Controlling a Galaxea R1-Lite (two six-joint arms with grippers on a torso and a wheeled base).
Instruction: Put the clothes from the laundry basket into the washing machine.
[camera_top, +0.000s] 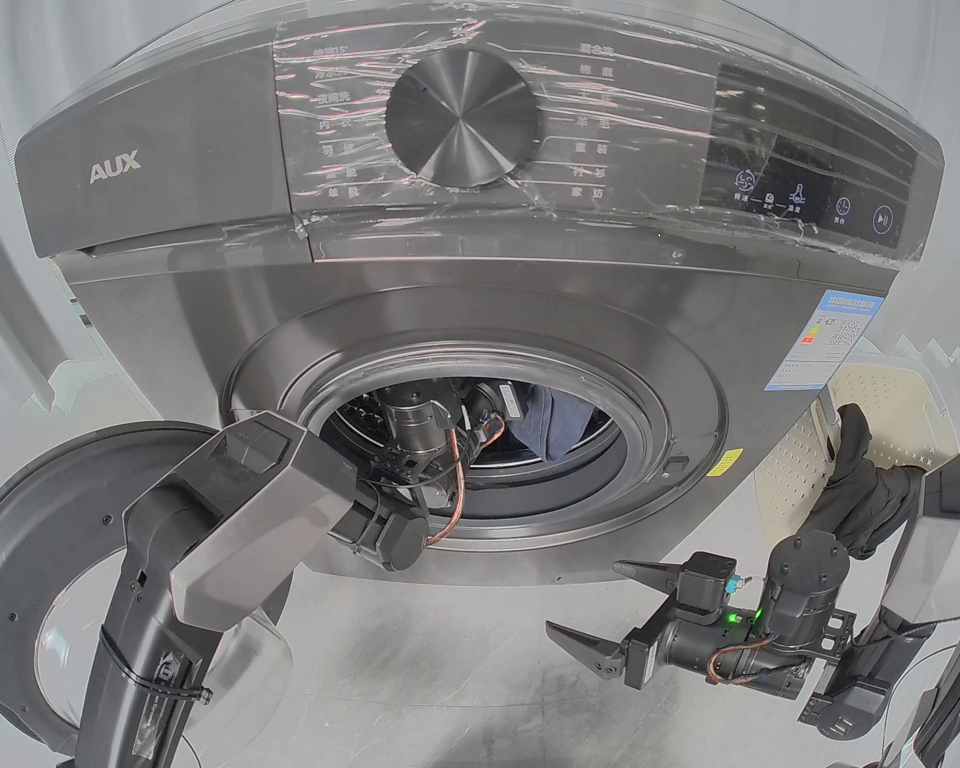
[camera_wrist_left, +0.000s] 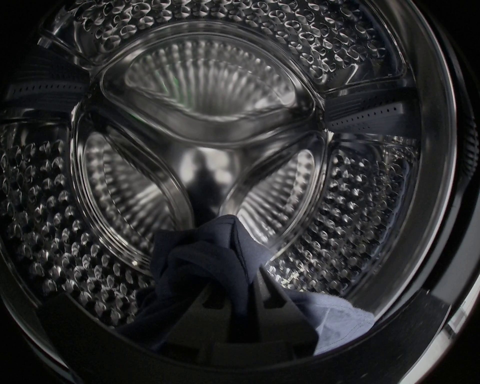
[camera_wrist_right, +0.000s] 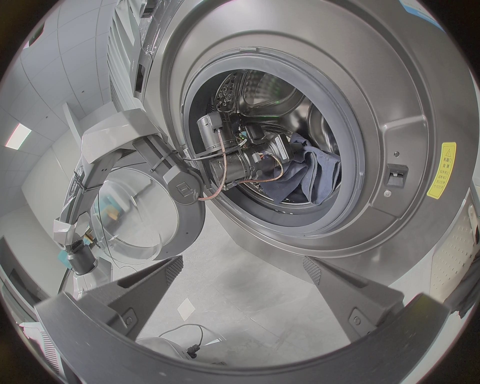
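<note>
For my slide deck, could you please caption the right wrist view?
Left arm holds a dark blue garment inside the washing machine drum; right gripper open outside.

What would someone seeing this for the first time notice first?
The left gripper is deep in the washing machine drum, its fingers shut on a dark blue garment. Outside, lower down, the right gripper hangs open, and a black garment drapes over the laundry basket at the robot's right.

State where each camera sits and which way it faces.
Head: high, looking down at the washing machine front; left arm, right tool show.
Left wrist: inside drum, facing its rear; left tool clamps navy garment.
Right wrist: low outside, facing door opening; open right tool frames it.
Shared: head and right wrist both see navy garment.
</note>
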